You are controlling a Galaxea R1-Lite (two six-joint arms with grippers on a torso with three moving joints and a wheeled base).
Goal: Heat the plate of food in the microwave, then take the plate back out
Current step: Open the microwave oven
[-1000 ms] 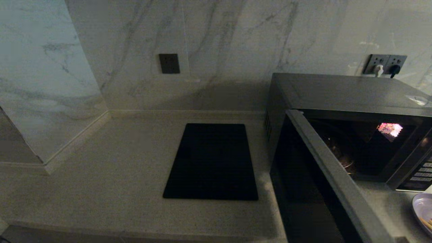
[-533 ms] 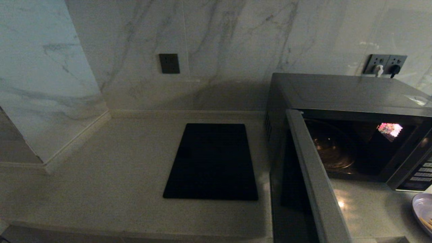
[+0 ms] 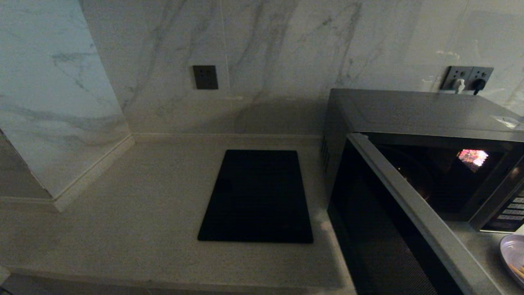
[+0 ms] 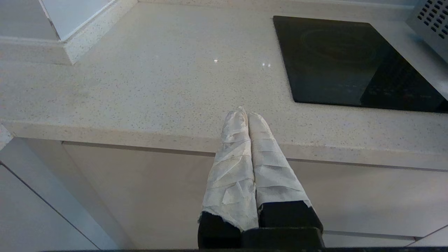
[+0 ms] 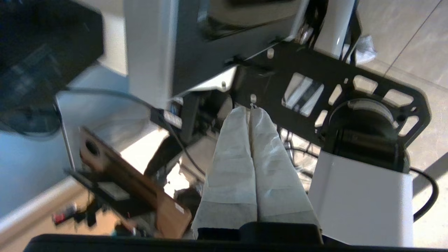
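Note:
The dark grey microwave [image 3: 409, 110] stands at the right of the counter, its black glass door [image 3: 385, 229] hanging partly open toward me and its inside lamp lit. Only the rim of the pale lilac plate of food [image 3: 513, 256] shows, at the right edge in front of the button panel [image 3: 509, 209]. Neither gripper appears in the head view. My left gripper [image 4: 246, 112] is shut and empty, its fingertips over the counter's front edge. My right gripper [image 5: 250, 109] is shut and empty, low down and pointing at the robot's own base.
A flat black slab [image 3: 258, 196] lies on the counter left of the microwave. A marble wall block juts out at the far left. A dark wall switch [image 3: 205, 77] and plugged sockets [image 3: 466, 78] sit on the back wall.
The microwave door swung wider open half a second ago, showing the turntable, and has now swung back across the opening. Plate and slab have not moved.

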